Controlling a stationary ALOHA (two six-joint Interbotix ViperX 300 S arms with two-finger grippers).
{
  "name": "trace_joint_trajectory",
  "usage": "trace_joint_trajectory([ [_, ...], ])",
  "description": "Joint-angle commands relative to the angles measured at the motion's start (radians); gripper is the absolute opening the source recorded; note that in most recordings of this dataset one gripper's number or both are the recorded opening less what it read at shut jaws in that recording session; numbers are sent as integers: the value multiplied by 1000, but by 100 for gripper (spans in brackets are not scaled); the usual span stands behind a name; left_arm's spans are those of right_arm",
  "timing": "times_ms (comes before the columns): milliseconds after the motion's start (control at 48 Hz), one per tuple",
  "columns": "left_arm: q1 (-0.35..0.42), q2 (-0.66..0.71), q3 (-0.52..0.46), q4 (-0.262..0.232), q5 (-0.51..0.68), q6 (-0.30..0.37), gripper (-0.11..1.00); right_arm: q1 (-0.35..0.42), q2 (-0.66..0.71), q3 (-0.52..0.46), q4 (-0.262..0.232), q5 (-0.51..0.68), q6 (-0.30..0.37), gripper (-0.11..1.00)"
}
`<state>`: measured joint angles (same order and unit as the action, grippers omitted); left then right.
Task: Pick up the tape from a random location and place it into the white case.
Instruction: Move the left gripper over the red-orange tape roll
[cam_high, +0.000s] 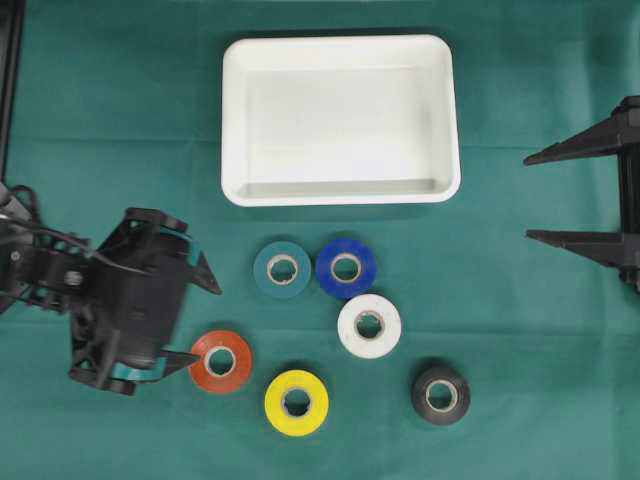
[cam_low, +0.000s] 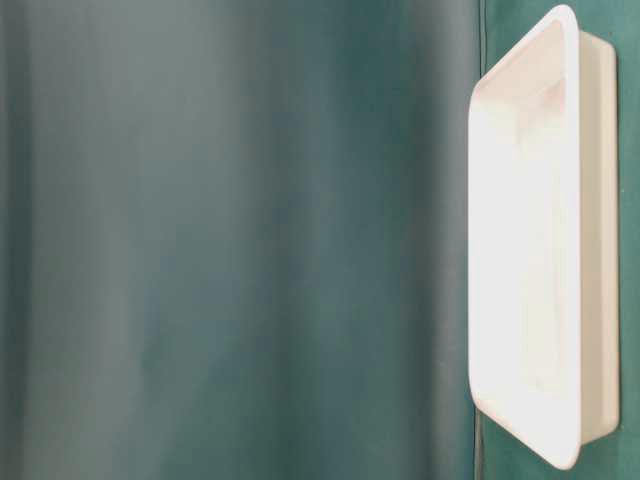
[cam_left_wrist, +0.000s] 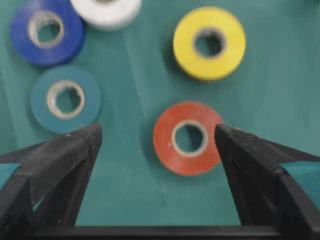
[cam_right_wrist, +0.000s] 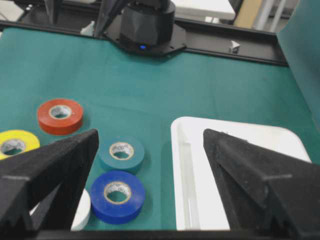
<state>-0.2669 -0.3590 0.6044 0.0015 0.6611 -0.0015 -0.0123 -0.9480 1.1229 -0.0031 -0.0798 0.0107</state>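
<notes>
White case (cam_high: 340, 48): you see it at the far middle of the green cloth (cam_high: 120, 120), lying flat, with nothing inside it. In the table-level view it shows at the right edge (cam_low: 570, 240).
Orange tape (cam_high: 220, 361): it lies flat on the cloth, nearest your left gripper, well apart from the case.
Left gripper (cam_high: 205, 320): your jaws stand wide and hold nothing. In the overhead view one fingertip sits just beside the orange roll and the other points toward the teal roll. In the left wrist view the orange roll (cam_left_wrist: 188, 138) lies ahead between the two fingers, closer to the right-hand one (cam_left_wrist: 250, 160); you cannot tell whether it is touched.
Teal tape (cam_high: 282, 269): flat, just beside the blue tape (cam_high: 346, 267), both a little short of the case's near rim.
White tape (cam_high: 369, 325): flat, just below the blue roll.
Yellow tape (cam_high: 296, 402): flat, near the orange roll, toward the near edge.
Black tape (cam_high: 441, 394): on its own at the right of the group, lying flat.
Right gripper (cam_high: 530, 196): your jaws stand wide and empty at the right edge, well apart from every roll. Its wrist view looks between the fingers (cam_right_wrist: 250, 165) at the case and the rolls.
</notes>
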Motion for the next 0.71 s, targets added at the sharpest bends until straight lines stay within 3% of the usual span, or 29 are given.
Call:
trace_joint_trajectory([
  [0, 2, 23, -60, 3, 49, 0, 99, 0, 6, -29, 3, 0, 2, 90],
  [688, 2, 37, -75, 8, 66, -2, 99, 0, 14, -29, 3, 14, 2, 90],
])
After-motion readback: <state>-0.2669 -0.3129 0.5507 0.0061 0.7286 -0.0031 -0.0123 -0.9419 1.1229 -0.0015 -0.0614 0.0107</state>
